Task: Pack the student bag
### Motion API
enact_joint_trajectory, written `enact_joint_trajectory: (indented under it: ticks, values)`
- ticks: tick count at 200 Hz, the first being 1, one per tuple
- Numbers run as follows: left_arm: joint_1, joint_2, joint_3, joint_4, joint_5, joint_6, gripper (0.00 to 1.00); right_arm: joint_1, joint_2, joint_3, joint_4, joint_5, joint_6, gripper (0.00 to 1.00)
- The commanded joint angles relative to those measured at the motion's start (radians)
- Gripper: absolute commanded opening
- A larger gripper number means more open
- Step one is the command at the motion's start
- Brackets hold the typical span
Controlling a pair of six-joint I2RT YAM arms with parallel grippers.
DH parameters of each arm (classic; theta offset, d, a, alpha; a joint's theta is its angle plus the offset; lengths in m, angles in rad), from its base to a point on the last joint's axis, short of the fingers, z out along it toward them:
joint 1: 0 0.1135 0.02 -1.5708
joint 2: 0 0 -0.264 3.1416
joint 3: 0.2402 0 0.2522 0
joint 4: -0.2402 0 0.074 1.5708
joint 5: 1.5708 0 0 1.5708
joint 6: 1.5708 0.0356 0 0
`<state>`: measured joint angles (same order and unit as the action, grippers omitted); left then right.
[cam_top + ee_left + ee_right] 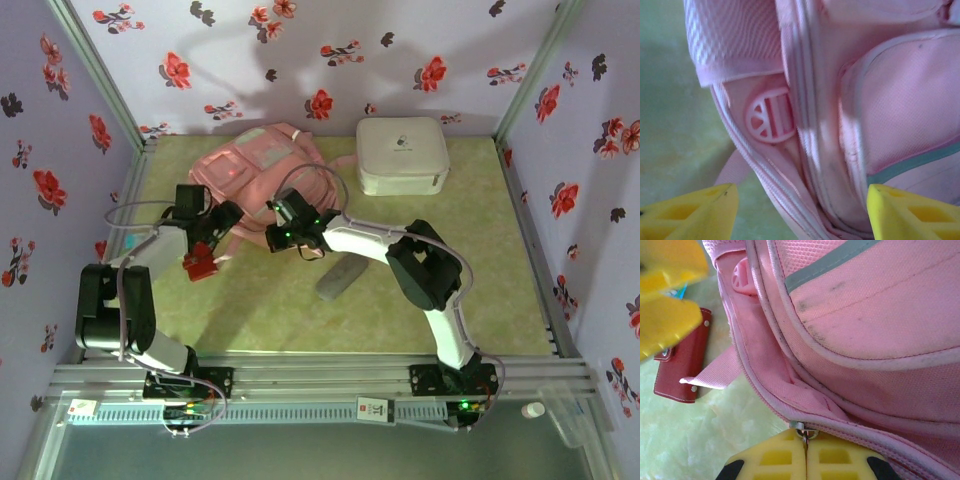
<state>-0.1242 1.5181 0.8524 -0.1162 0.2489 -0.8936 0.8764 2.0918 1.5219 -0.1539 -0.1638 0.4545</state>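
Observation:
The student bag (255,160), a soft pink backpack, lies at the back of the table, left of centre. My right gripper (806,452) is shut on the metal zip pull (805,431) at the bag's (880,315) near edge. In the top view it (275,235) sits at the bag's front rim. My left gripper (800,215) is open, its yellow fingertips (695,212) wide apart on either side of the bag's zipped edge (805,165). Seen from above, the left gripper (228,222) is at the bag's left front corner.
A red wallet (198,263) lies on the table by the bag's strap (715,372), just under the left gripper. A white rounded-square case (402,155) stands to the bag's right. A grey oblong object (340,278) lies below the right forearm. Flowered walls enclose the table.

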Motion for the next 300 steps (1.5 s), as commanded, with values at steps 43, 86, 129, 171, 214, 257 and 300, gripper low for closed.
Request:
enact_joint_trajectory:
  ticks: [43, 86, 129, 171, 214, 257, 300]
  values:
    - [-0.043, 0.032, -0.102, 0.237, 0.056, -0.223, 0.64, 0.006, 0.004, 0.031, 0.047, -0.023, 0.028, 0.00]
    - [-0.058, 0.084, -0.114, 0.292, 0.056, -0.265, 0.59, 0.013, 0.000, 0.019, 0.045, -0.013, 0.035, 0.00]
    - [-0.059, 0.136, -0.106, 0.313, 0.045, -0.269, 0.46, 0.021, -0.012, -0.007, 0.041, 0.003, 0.044, 0.00]
    - [-0.060, 0.138, -0.072, 0.224, -0.028, -0.179, 0.25, 0.019, -0.064, -0.072, 0.002, 0.105, 0.037, 0.00]
    - [-0.060, 0.137, -0.050, 0.161, -0.069, -0.116, 0.13, -0.012, -0.159, -0.172, -0.074, 0.199, -0.037, 0.00]
    - [-0.060, 0.129, -0.040, 0.140, -0.074, -0.088, 0.12, -0.047, -0.234, -0.245, -0.136, 0.339, -0.072, 0.00]
    - [-0.060, 0.117, -0.032, 0.116, -0.074, -0.062, 0.11, -0.105, -0.244, -0.249, -0.189, 0.426, -0.051, 0.00]
